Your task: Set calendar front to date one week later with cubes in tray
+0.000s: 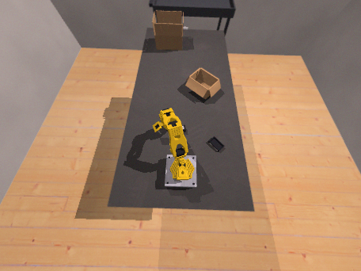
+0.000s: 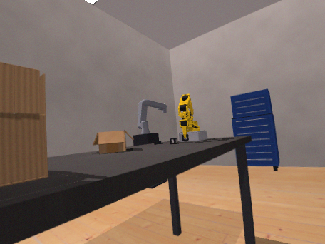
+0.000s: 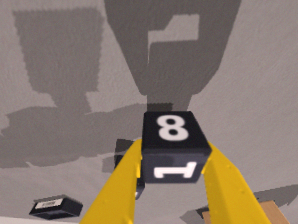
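In the wrist view my gripper (image 3: 172,155) is shut on a black date cube (image 3: 173,146) and holds it above the dark table. The cube's upper face shows a white 1. The side face toward the camera shows an 8. The black calendar tray (image 3: 55,207) lies on the table at the lower left of that view, and it looks empty in the overhead view (image 1: 215,144). A dark shape (image 3: 124,150) shows behind the left finger; I cannot tell what it is. The yellow arm (image 1: 172,128) stands bent over the mat.
An open cardboard box (image 1: 203,82) lies on the far right of the mat. A tall cardboard box (image 1: 168,29) stands at the far end. A grey robot arm (image 2: 147,119) and a blue cabinet (image 2: 254,128) show in the side view.
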`<state>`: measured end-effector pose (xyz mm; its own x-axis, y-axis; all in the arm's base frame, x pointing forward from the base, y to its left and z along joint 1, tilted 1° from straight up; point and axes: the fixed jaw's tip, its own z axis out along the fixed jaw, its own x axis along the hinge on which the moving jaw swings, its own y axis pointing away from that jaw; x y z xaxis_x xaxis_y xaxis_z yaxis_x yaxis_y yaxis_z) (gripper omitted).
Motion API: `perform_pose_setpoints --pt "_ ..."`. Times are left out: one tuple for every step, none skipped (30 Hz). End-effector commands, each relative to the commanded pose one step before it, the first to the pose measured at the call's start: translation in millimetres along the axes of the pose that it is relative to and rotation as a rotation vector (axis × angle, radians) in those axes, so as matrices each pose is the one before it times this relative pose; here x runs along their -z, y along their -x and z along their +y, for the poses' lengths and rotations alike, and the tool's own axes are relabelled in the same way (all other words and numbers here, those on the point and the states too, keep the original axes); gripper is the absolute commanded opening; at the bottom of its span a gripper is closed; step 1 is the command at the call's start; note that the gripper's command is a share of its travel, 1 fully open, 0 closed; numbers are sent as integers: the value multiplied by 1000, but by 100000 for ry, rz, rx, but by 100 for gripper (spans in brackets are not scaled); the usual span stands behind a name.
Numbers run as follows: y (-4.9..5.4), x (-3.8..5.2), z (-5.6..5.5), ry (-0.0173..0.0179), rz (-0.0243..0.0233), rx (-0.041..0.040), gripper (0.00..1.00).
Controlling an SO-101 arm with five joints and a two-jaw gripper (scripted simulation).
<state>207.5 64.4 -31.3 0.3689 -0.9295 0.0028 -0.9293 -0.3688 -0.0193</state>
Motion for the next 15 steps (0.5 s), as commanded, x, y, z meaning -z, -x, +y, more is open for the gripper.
perform_pose_setpoints --pt "-831 -3900 4565 1911 -284 275 0" --pt "6 -102 -3 0 0 0 0" --pt "0 -234 0 0 0 0 0" --pt "5 -384 -3 0 0 0 0" --pt "11 -534 -1 0 0 0 0" --pt "5 -648 2 0 0 0 0" --pt "17 -726 6 0 0 0 0" --pt "11 -756 5 0 0 0 0" --pt "11 -727 12 0 0 0 0" --pt "11 -648 8 0 0 0 0" --pt "5 -528 11 0 0 0 0" --pt "11 -390 8 0 0 0 0" --pt "0 -234 6 0 0 0 0" --pt "6 -96 4 0 0 0 0" --pt "0 -18 0 0 0 0 0"
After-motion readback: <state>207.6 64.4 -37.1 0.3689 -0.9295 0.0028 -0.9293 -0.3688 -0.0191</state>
